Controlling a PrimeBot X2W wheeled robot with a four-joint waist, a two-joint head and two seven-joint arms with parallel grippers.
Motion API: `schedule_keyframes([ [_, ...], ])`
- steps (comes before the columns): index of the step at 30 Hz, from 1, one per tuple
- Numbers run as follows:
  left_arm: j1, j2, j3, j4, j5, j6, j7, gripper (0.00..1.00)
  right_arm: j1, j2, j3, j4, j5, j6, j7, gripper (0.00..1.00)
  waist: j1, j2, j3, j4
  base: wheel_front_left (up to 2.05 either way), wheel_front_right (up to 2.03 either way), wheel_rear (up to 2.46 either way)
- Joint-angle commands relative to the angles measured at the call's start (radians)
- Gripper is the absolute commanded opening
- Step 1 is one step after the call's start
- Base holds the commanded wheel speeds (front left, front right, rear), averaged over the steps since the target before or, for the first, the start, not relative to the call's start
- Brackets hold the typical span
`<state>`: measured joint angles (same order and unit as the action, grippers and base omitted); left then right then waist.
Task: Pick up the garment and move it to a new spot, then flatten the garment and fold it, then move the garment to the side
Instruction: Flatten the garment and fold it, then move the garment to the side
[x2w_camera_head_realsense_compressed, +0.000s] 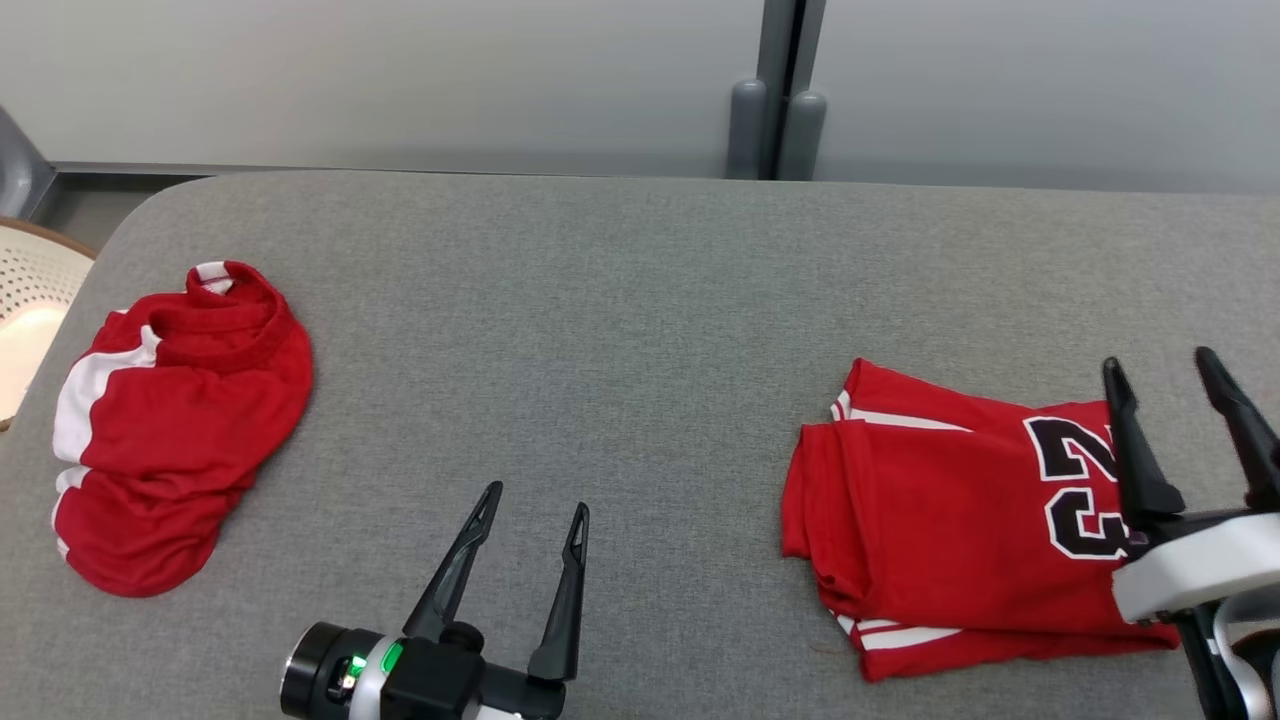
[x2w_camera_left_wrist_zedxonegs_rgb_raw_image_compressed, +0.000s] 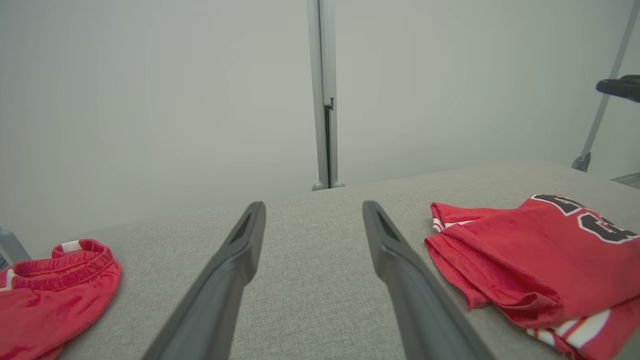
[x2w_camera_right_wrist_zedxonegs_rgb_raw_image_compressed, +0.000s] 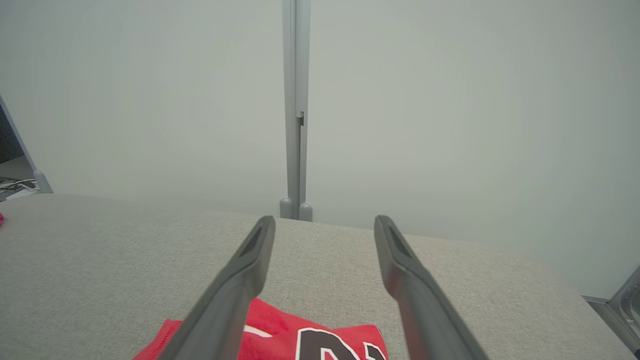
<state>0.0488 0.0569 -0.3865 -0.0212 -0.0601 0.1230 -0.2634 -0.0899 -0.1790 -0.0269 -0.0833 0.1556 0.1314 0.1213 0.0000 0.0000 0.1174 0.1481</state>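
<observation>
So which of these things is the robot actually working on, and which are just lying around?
In the job:
- folded jersey
- right fingers, open above it
- table

Lying about, as far as one can tell:
- crumpled shorts
- basket

Low centre-left, left fingers (x2w_camera_head_realsense_compressed: 567, 590) spread wide, empty, at far right, right fingers (x2w_camera_head_realsense_compressed: 1133, 450) equally parted

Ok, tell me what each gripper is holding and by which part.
Nothing is held. The left gripper stands open over bare table; the right gripper stands open above the folded jersey, empty.
</observation>
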Motion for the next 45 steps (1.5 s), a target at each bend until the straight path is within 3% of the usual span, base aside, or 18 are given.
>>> schedule_keyframes([
  [1,-0.004,0.003,0.013,-0.006,-0.003,-0.001,-0.002,1.0,0.012,-0.016,-0.026,0.022,-0.01,-0.002,-0.046,1.0,0.0,0.0,-0.005,-0.021,0.0,0.0,0.0],
  [7,0.024,-0.001,0.075,-0.029,-0.042,0.012,-0.002,1.0,0.062,-0.043,-0.017,0.174,-0.017,-0.001,-0.309,1.0,0.0,0.0,-0.031,-0.083,0.0,0.0,0.0],
  [12,0.049,-0.001,0.121,-0.042,-0.03,0.02,-0.002,1.0,0.077,-0.026,0.001,0.277,-0.03,-0.001,-0.378,1.0,0.0,0.0,-0.06,-0.117,0.0,0.0,0.0],
  [14,0.069,-0.002,0.143,-0.053,-0.021,0.024,-0.002,1.0,0.088,-0.012,0.009,0.315,-0.043,-0.001,-0.387,1.0,0.0,0.0,-0.077,-0.133,0.0,0.0,0.0],
  [24,0.17,-0.004,0.2,-0.059,0.003,0.035,-0.002,1.0,0.148,0.042,0.013,0.273,-0.072,-0.001,-0.387,1.0,0.0,0.0,-0.128,-0.177,0.0,0.0,0.0],
  [45,0.189,-0.005,0.185,-0.026,0.01,0.064,-0.002,1.0,0.196,0.077,0.019,0.256,-0.059,-0.001,-0.388,1.0,0.0,0.0,-0.146,-0.153,0.0,0.0,0.0],
])
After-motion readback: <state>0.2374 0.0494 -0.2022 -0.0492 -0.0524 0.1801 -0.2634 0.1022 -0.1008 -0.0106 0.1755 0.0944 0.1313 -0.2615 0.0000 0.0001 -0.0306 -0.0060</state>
